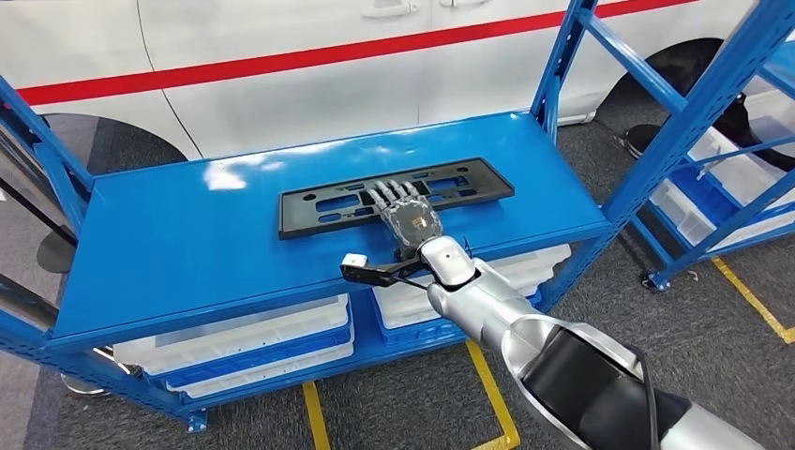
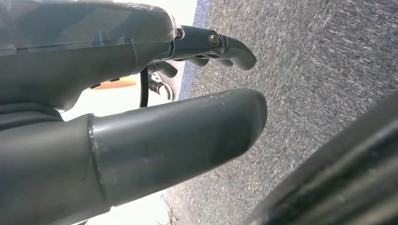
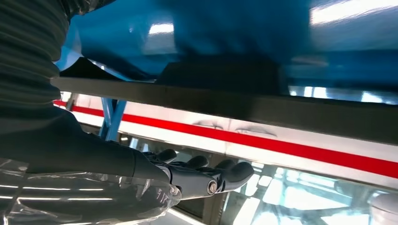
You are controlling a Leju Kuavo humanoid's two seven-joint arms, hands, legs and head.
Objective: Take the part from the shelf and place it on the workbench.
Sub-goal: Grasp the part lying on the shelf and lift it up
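Black part (image 1: 394, 196) lies flat at the middle of the blue shelf (image 1: 187, 244), right hand (image 1: 405, 212) laid over its near edge, fingers stretched flat and holding nothing, apparently lining up a grasp; left hand (image 2: 141, 93) hangs loose, fingers apart, empty.

The right arm (image 1: 525, 319) is extended forward and up from the lower right of the head view — silver forearm, dark elbow cover, a black cable running along it. The right hand (image 1: 405, 214) is held palm down, its fingers (image 1: 394, 194) stretched out side by side. In the right wrist view those fingers (image 3: 206, 176) are seen only slightly bent. The left hand (image 2: 141, 93) is seen in the left wrist view — thick thumb (image 2: 187, 136) straight, darker fingers (image 2: 220, 44) gently curved and apart from it, nothing between them
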